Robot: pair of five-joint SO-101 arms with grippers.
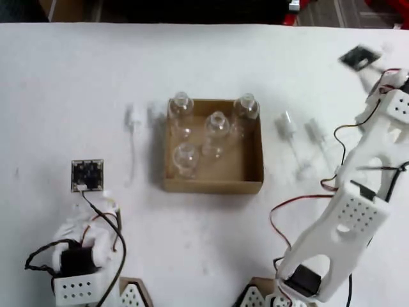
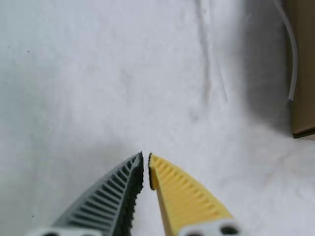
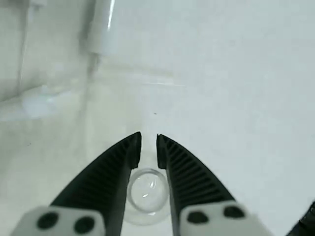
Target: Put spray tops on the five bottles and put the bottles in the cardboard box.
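The cardboard box (image 1: 214,186) holds four bottles (image 1: 216,125); right hand (image 3: 148,140) pinches a fifth bottle (image 3: 147,192), left hand (image 2: 146,160) pressed together

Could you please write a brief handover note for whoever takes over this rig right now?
Left pincer: shut, empty, over the table beside the cardboard box.
Right pincer: shut on a bottle, to the right of the box.
Four bottles stand in the box, none topped.
Five spray tops lie on the table: two left of the box, three right.
Done: four bottles boxed.
Left: fit tops on all five bottles, box the fifth.
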